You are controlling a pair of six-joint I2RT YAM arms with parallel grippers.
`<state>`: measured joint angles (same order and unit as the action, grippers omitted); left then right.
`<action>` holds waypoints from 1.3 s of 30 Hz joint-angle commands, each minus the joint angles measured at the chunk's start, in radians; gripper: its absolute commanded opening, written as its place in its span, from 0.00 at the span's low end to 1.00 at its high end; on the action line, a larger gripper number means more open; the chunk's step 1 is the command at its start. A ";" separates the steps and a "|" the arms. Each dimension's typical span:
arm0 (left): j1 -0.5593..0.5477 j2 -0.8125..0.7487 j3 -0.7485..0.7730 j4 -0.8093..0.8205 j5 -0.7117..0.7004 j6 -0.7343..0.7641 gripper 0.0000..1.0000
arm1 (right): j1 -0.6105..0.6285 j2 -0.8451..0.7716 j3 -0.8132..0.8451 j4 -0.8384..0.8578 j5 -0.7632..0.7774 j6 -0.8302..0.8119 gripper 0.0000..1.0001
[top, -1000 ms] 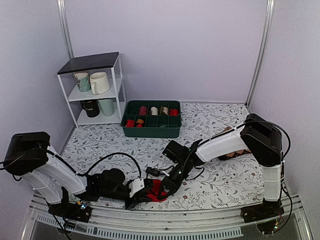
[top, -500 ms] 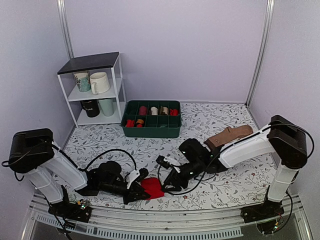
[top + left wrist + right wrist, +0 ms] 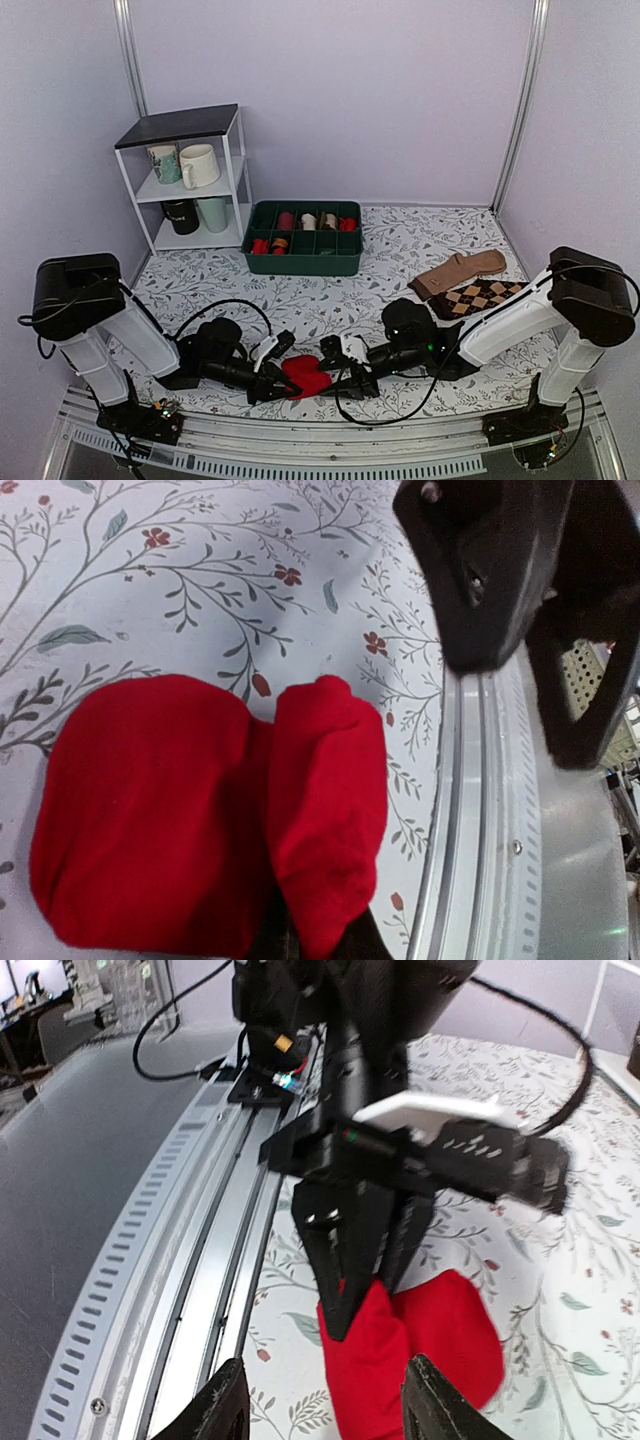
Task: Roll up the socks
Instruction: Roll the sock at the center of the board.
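While both arms are stretched low along the near edge of the floral table (image 3: 420, 235), the socks (image 3: 305, 377) are found right between them. They are a compact red bundle lying just inside the metal rail (image 3: 330, 445). And the left gripper (image 3: 283, 368) is clamped on them: in the right wrist view its dark fingers (image 3: 340, 1260) are seen pressed together over a raised fold of red fabric. From the left wrist camera the bundle is shown in two lobes, a wide flat one and a narrower humped one beside it, the hump running down to the bottom edge of the view. Opposite, the right gripper (image 3: 338, 378) is held just beside the socks with its jaws spread apart; whether the fabric is touched by it cannot be told. Farther back, a tan sock (image 3: 462, 270) and an argyle sock (image 3: 480, 297) are laid side by side near the right arm. A green compartment tray (image 3: 305, 265) is set at the middle, and a white shelf (image 3: 180, 125) with mugs (image 3: 198, 165) is parked in the left corner.
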<state>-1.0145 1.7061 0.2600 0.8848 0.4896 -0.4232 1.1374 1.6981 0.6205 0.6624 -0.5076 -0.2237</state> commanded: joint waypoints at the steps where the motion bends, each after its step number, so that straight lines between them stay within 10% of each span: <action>1: 0.010 0.047 -0.013 -0.133 0.027 -0.014 0.00 | 0.024 0.102 0.027 0.033 0.017 -0.075 0.51; 19: 0.012 0.053 -0.011 -0.136 0.037 0.001 0.00 | 0.029 0.236 0.093 -0.013 0.126 -0.034 0.59; 32: 0.013 0.045 0.007 -0.154 0.024 0.028 0.11 | 0.027 0.272 0.181 -0.248 0.092 0.038 0.18; 39: 0.010 -0.205 0.007 -0.311 -0.124 0.154 0.19 | -0.018 0.296 0.213 -0.424 -0.008 0.162 0.15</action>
<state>-1.0008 1.6249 0.2722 0.7464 0.4816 -0.3603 1.1423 1.9293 0.8310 0.4450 -0.4576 -0.1589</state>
